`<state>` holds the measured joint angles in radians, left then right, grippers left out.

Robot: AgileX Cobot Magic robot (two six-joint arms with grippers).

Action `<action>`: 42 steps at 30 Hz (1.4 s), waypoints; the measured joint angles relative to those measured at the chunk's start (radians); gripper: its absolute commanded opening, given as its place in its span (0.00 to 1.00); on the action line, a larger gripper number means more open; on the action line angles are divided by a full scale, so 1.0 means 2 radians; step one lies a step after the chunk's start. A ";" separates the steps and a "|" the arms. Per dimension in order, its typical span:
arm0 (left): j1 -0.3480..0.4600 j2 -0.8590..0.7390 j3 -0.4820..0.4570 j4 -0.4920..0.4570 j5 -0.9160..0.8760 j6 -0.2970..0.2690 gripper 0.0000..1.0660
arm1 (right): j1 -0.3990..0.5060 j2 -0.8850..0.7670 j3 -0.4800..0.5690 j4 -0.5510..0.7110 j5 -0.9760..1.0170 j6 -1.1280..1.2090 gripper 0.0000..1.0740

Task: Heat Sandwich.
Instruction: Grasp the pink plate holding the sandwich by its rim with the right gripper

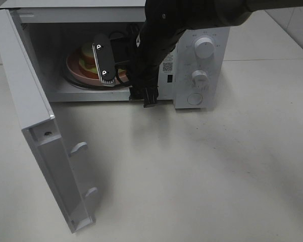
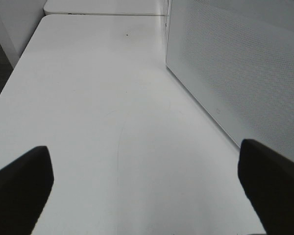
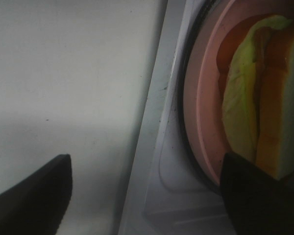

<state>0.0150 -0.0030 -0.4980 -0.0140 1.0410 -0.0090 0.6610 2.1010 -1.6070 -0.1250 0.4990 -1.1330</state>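
Note:
The sandwich [image 1: 88, 57] lies on a round pink plate [image 1: 72, 67] inside the open microwave [image 1: 210, 30]. In the right wrist view the sandwich [image 3: 264, 112] shows lettuce and orange crust, on the plate [image 3: 201, 107] on the glass turntable. My right gripper [image 1: 126, 80] reaches into the oven's mouth, open. One of its fingers hangs over the plate's near edge and the other stays outside over the table, with the right gripper [image 3: 142, 196] holding nothing. My left gripper [image 2: 147, 186] is open over bare table and is out of the exterior high view.
The microwave door [image 1: 30, 101] stands swung out to the left, toward the front. Its meshed face [image 2: 235, 63] is close beside the left gripper. Two knobs [image 1: 204, 49] and a round button sit on the oven's right panel. White table [image 1: 202, 171] spreads in front.

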 measured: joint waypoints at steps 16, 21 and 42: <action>0.000 0.000 0.000 0.000 0.000 0.000 0.91 | 0.000 0.107 -0.128 -0.001 0.007 0.017 0.71; 0.000 0.000 0.000 0.000 0.000 0.000 0.91 | 0.000 0.132 -0.168 -0.001 0.028 0.021 0.71; 0.000 0.000 0.000 0.000 0.000 0.000 0.91 | -0.009 0.173 -0.209 0.001 0.062 0.025 0.57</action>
<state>0.0150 -0.0030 -0.4980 -0.0140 1.0410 -0.0090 0.6440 2.4470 -2.0250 -0.1220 0.6240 -1.0830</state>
